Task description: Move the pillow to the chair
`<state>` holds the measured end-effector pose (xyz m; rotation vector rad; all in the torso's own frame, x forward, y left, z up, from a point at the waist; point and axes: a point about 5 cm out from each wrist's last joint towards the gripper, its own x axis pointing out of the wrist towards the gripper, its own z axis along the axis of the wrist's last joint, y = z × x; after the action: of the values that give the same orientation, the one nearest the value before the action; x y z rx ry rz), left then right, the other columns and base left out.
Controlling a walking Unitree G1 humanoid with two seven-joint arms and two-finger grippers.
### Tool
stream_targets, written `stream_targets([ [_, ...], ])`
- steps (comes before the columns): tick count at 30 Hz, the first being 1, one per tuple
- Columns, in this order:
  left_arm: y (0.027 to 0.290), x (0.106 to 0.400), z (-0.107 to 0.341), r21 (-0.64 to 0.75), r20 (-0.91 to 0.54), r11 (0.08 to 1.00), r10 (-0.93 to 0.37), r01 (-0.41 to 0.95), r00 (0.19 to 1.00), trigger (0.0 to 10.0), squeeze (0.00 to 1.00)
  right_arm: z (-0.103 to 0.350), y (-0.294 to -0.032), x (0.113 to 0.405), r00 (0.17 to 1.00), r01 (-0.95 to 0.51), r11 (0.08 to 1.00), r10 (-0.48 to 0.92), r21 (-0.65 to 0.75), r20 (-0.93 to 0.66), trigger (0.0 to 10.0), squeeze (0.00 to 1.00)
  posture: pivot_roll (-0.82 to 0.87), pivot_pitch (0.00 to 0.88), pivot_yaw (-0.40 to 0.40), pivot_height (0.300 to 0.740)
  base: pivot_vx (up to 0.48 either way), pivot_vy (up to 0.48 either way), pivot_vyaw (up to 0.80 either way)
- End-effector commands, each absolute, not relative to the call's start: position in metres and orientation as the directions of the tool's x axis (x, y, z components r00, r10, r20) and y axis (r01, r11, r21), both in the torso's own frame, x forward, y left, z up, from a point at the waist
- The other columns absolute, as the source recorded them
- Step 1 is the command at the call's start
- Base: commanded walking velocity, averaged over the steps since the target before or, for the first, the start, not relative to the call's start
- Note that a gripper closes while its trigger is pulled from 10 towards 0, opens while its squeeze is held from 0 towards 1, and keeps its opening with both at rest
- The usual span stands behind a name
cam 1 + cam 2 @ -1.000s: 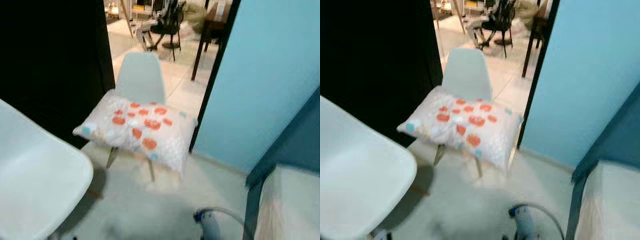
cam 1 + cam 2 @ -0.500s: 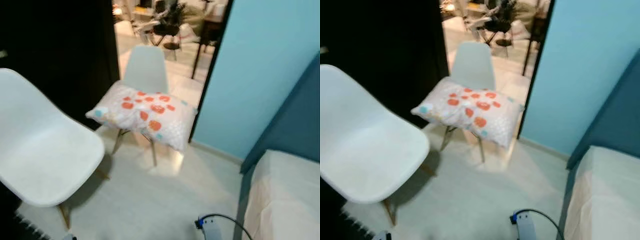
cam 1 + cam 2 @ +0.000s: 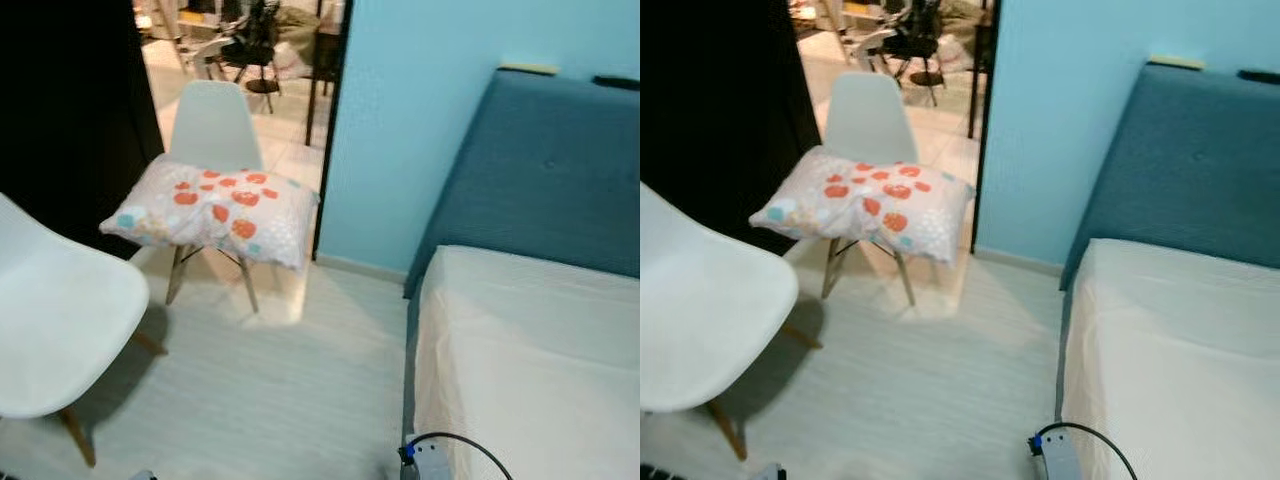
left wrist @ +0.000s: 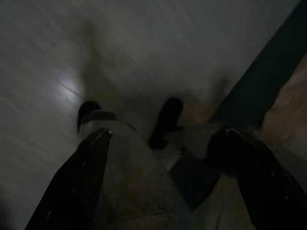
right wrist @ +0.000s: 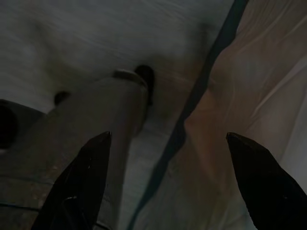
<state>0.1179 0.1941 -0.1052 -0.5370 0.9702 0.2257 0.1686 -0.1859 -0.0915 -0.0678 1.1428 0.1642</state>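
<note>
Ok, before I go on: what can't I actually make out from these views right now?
- Seat of the far chair: covered by the pillow in both eye views.
- Near chair: cut off by the left frame edge.
- Room beyond the doorway: too small and blurred to identify.
- Left gripper, right gripper: both wrist views dark and blurred; fingers spread, nothing between them.

On my right I see a bed with a cream sheet point(image 3: 530, 340) and blue padded headboard point(image 3: 540, 170), against a light-blue wall point(image 3: 420, 90).
</note>
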Motion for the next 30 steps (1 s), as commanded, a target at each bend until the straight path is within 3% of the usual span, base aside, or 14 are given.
stream_targets([
  [1,0.187,0.109,-0.109,-0.320,-0.854,0.856,-0.075,-0.406,0.516,10.0,0.00,-0.095,-0.186,0.161,0.375,-0.176,0.984,0.090,0.024,-0.923,10.0,0.00,-0.05,0.060,-0.028,0.740,0.000,0.000,-0.69],
  [16,0.181,0.107,-0.111,-0.297,-0.864,0.886,-0.090,-0.356,0.496,10.0,0.00,-0.098,-0.195,0.151,0.327,-0.217,0.974,0.017,-0.058,-0.945,10.0,0.00,-0.05,0.061,-0.023,0.740,0.000,0.000,-0.69],
  [30,0.177,0.111,-0.110,-0.288,-0.864,0.903,-0.101,-0.319,0.494,10.0,0.00,-0.097,-0.196,0.155,0.332,-0.231,0.970,0.009,-0.072,-0.943,10.0,0.00,-0.06,0.063,-0.027,0.740,0.000,0.000,-0.69],
])
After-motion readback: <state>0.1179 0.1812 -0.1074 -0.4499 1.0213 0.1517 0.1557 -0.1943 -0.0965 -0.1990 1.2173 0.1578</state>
